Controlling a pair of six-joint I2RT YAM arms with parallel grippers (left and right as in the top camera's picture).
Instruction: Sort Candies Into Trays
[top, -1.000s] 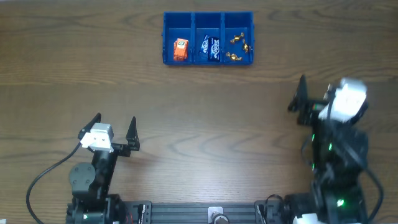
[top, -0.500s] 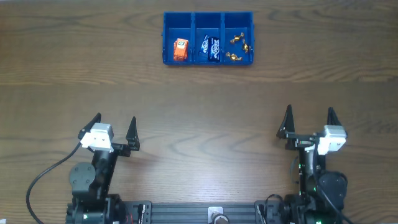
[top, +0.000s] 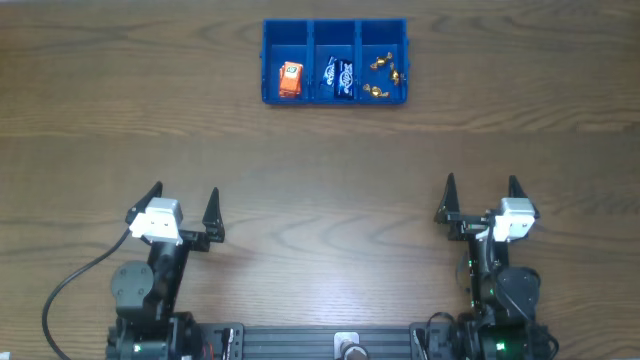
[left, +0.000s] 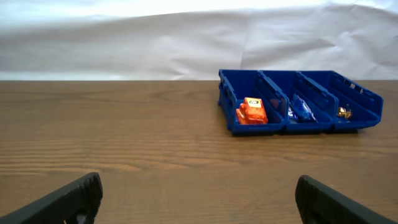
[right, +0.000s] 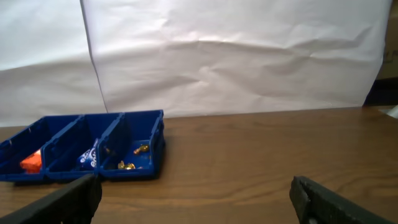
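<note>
The fingers of both grippers stood spread wide and held nothing. The left gripper (top: 186, 192) sat low over the table (top: 320, 170) in front of its base, and the right gripper (top: 480, 184) sat likewise in front of its own. Each was well apart from the blue tray (top: 335, 24) at the table's far side.

In the top view, an orange candy (top: 290, 80) lay in the tray's left compartment, a blue-wrapped candy (top: 340, 76) in the middle one, and several small gold candies (top: 385, 78) in the right one. Every candy I could make out lay inside the tray, so the sorting looked finished and the step in hand was probably parking the arms.

Doing that well meant keeping the fingers apart and empty, holding both arms back near their bases, and leaving the tray alone, since a needless reach over it risked nudging it or mixing the sorted pieces.

The orange wrapper bore a pale label and the blue wrapper had light markings, but the print was too small to read.
</note>
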